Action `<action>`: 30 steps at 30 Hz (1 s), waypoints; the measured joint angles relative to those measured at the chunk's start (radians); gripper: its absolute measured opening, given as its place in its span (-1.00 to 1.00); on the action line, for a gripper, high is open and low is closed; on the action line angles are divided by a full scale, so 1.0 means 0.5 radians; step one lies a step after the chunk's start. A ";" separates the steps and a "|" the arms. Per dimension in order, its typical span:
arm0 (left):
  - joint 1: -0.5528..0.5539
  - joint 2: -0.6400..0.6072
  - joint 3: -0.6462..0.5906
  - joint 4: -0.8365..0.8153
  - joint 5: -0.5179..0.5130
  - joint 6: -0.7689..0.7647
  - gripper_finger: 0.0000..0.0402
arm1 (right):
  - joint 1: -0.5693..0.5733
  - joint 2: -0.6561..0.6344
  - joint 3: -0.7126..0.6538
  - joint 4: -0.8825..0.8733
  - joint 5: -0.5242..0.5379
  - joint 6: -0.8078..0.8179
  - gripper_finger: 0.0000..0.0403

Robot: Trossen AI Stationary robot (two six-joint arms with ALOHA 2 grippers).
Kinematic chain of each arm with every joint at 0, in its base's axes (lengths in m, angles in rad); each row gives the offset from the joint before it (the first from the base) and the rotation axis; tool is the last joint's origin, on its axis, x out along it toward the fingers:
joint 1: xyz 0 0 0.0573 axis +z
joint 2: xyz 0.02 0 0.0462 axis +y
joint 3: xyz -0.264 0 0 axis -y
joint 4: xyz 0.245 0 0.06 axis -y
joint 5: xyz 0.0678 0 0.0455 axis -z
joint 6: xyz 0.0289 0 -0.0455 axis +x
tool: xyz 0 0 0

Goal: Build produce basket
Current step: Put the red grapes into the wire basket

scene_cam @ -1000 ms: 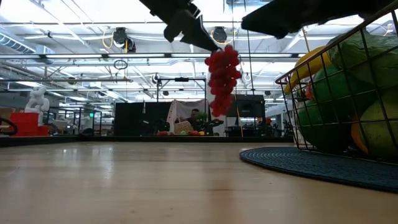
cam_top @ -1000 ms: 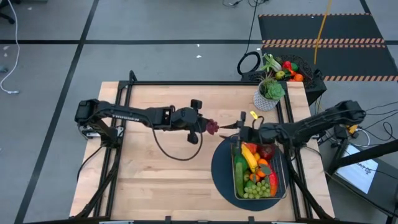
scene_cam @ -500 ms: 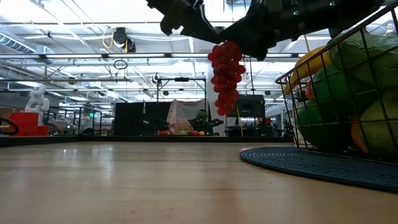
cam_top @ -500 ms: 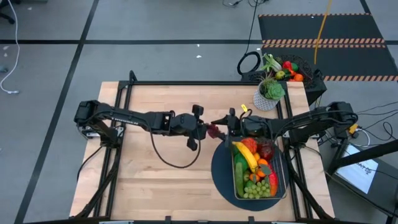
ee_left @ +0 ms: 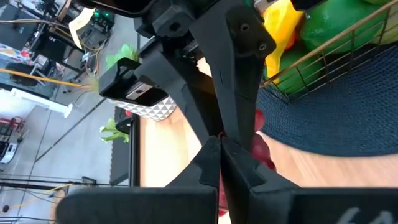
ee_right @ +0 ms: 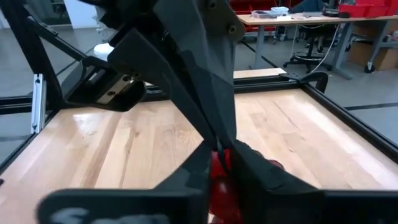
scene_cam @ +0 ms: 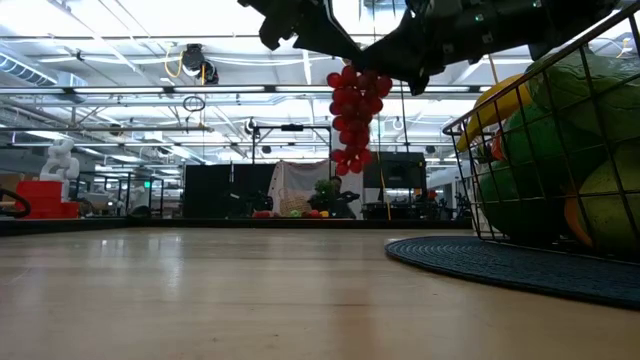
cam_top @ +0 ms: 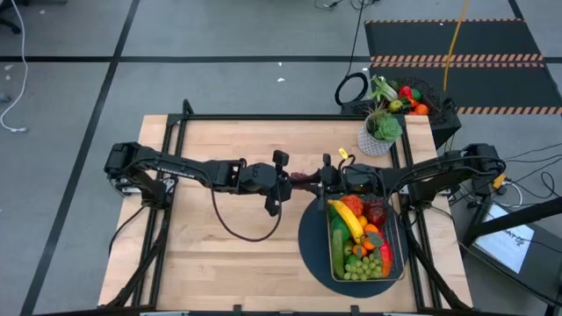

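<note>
While both grippers meet above the table's middle, the left gripper [cam_top: 294,178] and right gripper [cam_top: 318,178] each pinch the red grapes [scene_cam: 353,115] hanging between them. At four o'clock, the basket [cam_top: 396,230] on the dark mat [cam_top: 309,237] holds banana [cam_top: 352,220], green grapes [cam_top: 363,268], apples.

Hanging above the table just beside the basket [cam_top: 399,256]: red grapes [scene_cam: 352,112], bunch pointing down. Sitting packed in the dark wire basket: banana [cam_top: 352,219], green grapes [cam_top: 364,268], other produce.
</note>
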 joint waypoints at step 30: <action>-0.098 -0.052 0.042 0.089 0.186 -1.270 -0.08 | 0.179 -0.005 -0.002 -0.163 -0.095 -0.297 -0.97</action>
